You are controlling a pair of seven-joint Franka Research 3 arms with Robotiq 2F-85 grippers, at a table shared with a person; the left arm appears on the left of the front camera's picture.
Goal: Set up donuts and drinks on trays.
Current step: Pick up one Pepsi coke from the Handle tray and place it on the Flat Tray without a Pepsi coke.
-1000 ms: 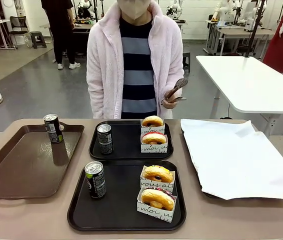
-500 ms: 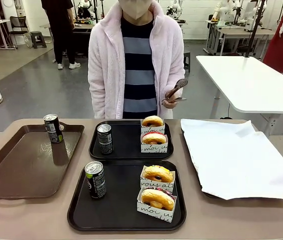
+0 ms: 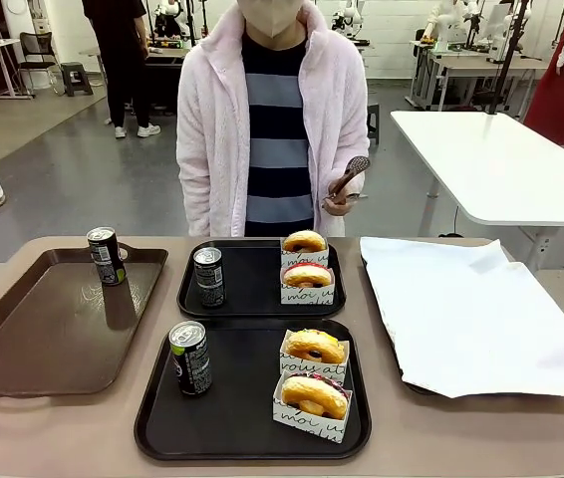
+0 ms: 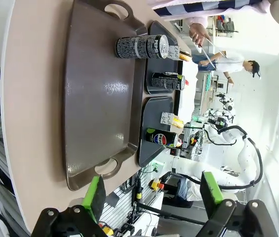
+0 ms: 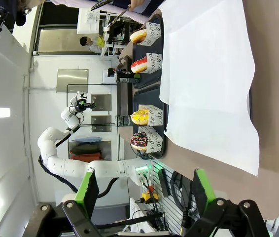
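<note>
The left gripper [image 4: 152,195] hangs with its green-padded fingers [image 4: 94,193] spread wide and nothing between them, off the near end of the large brown rectangular plastic tray [image 4: 95,98]. The right gripper [image 5: 142,190] is likewise wide open and empty, poised past the edge of the tray lined with a white paper sheet [image 5: 211,74].

On the brown tray one slim dark drink can with a silver top [image 3: 106,256] stands upright near the far corner. Beside it, in the middle of the tan table [image 3: 53,423], sit two matching black square plastic trays with raised rims, one behind the other and almost touching. The far black tray [image 3: 252,299] holds a second can [image 3: 208,277] at its left and two ring donuts in white lettered paper sleeves at its right: a yellow one [image 3: 304,242] behind a pink-glazed one [image 3: 307,276]. The near black tray [image 3: 232,418] holds a third can [image 3: 190,358] at left and two more sleeved donuts at right, a yellow-glazed one [image 3: 315,346] behind another (its glaze dark chocolate with sprinkles) [image 3: 313,395].

Across the table a person in a pale pink fleece jacket holds metal tongs [image 3: 350,177] in one hand [image 3: 338,202].
</note>
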